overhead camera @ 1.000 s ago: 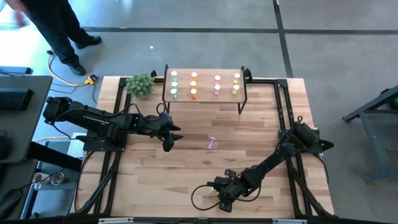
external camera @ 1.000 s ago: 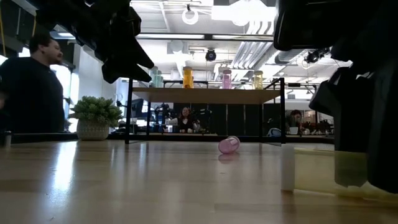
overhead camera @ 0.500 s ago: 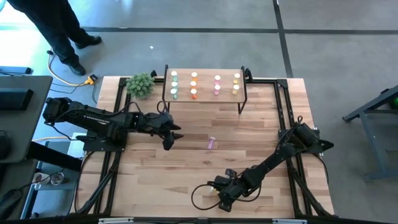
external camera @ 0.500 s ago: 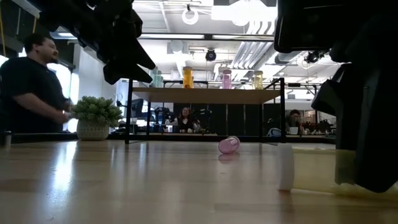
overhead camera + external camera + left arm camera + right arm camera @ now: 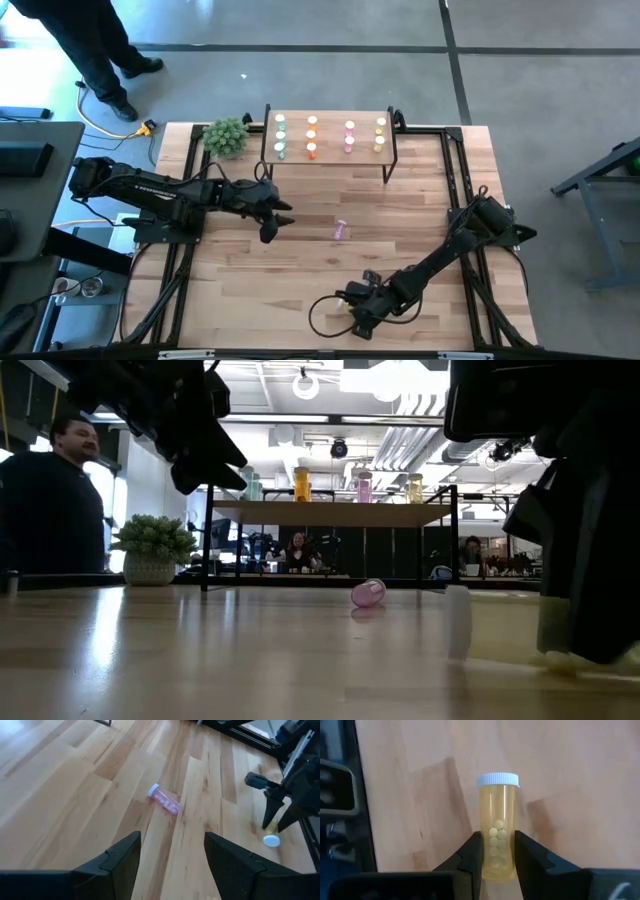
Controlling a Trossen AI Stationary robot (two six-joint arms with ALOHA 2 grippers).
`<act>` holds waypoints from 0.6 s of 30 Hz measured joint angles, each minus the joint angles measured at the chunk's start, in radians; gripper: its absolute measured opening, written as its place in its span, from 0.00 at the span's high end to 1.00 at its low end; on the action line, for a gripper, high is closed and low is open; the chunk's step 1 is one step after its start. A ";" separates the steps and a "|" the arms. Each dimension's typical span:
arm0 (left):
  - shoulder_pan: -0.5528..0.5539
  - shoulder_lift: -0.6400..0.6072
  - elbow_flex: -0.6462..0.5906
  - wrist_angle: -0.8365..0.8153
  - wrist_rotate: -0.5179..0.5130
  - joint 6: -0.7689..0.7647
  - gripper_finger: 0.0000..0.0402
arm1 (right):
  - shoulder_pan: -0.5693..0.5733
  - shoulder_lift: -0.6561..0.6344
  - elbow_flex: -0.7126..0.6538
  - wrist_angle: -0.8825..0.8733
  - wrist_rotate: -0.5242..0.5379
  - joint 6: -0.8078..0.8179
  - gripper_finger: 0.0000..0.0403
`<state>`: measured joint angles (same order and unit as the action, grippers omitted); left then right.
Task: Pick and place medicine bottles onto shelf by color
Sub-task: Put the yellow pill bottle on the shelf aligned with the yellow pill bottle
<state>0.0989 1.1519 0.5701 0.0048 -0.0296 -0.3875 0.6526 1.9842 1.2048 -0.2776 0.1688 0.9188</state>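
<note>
Right gripper (image 5: 497,842) low over the near part of the tabletop (image 5: 300,270), fingers (image 5: 470,852) pressed against both sides of the yellow pill bottle (image 5: 498,815), gripping the lower body with the white cap (image 5: 498,780) pointing away from the wrist. Not possible to tell whether this bottle rests on the wood or is lifted clear of it. Left gripper (image 5: 172,836) hanging above mid-table with fingers spread wide and nothing between them, aimed toward the pink pill bottle (image 5: 164,800), which lies on its side in open space, well apart from both arms and in front of the shelf (image 5: 330,135). On that shelf, standing bottles grouped in columns: green, orange, pink, then the yellow column (image 5: 380,135) at the end nearest the right arm. Expect a light, rigid, smooth plastic cylinder, likely slippery against hard fingers and prone to rolling when on its side; loose tablets inside probably shift when tilted. Grip across the body at mid-height, not on the cap, whose step may let the bottle pivot. Apply moderate squeeze only. Turn upright before transport. Approach the yellow column from the open front edge, avoiding contact with neighbouring bottles, which would probably topple easily.
</note>
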 joint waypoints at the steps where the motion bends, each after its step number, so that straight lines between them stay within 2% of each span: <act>1: 0.000 0.000 0.000 0.001 0.000 0.007 0.48 | 0.000 -0.007 -0.001 -0.002 0.018 0.000 0.81; 8: 0.000 0.000 0.000 0.026 0.031 0.083 0.48 | -0.001 -0.079 0.000 0.034 0.150 -0.011 0.81; 18: -0.001 0.000 0.000 0.110 0.057 0.211 0.48 | -0.048 -0.179 0.002 0.162 0.418 -0.181 0.81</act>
<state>0.0982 1.1519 0.5701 0.1150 0.0273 -0.1766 0.6041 1.8049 1.2066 -0.1158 0.5868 0.7383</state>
